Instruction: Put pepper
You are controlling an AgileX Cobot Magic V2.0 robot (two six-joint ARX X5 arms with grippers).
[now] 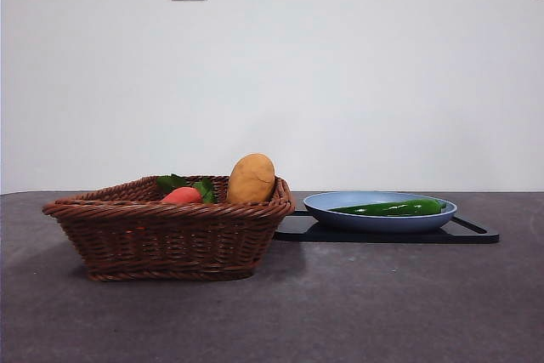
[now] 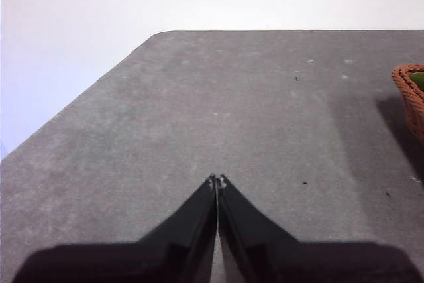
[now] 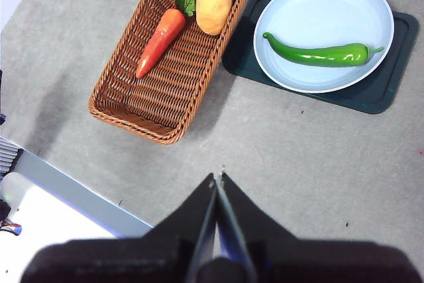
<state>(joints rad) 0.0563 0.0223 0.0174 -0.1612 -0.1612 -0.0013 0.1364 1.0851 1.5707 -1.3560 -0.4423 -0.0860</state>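
Woven and brown, the wicker basket [image 1: 170, 227] stands closest in the front view, at lower left of the frame, with a tan potato [image 1: 251, 178] propped against its right end and a carrot [image 1: 182, 195] with green leaves lying beside it. Just right of the basket a dark tray [image 1: 472, 232] rests on the grey table [image 1: 357, 312], carrying a pale blue plate [image 1: 382, 220]; the pepper [image 1: 393, 208] lies lengthwise in that plate, glossy and slightly curved. In the right wrist view the right gripper [image 3: 218, 178] hangs high above the table with its jaws pressed together, the pepper at the upper right of that frame. The left gripper [image 2: 216, 179], also with jaws together, looks over bare table, only the basket's edge showing at the right margin. Neither touches anything. If the pepper is meant for the basket, the likely troubles are its slick, tapering skin slipping from a narrow pinch, jaws striking the plate rim on descent, or the long pepper knocking the potato on arrival.
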